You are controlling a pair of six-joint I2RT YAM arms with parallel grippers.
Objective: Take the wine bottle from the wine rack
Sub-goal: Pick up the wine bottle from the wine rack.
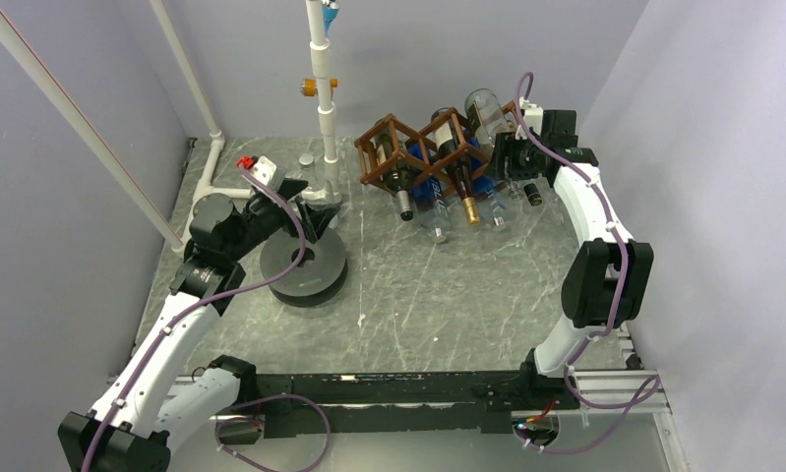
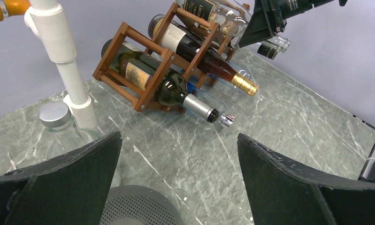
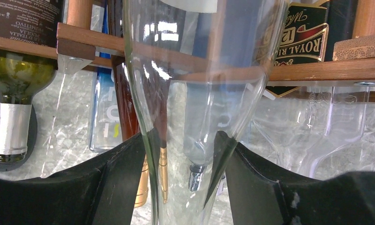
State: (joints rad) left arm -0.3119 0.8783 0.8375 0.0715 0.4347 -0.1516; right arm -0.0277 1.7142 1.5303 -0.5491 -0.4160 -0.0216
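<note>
Only your right wrist view shows right gripper (image 3: 183, 138) straddling clear glass wine bottle (image 3: 199, 47) at its tapering neck; left gripper (image 2: 178, 137) gapes wide

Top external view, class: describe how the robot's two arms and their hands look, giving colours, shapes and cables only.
The left arm and right arm have white rounded shells joined by bulky black joint housings. A thin purple cable runs along each. The left hand and right hand each carry two broad, matte black, wedge-shaped fingers. A small red part sits by the left wrist.
</note>
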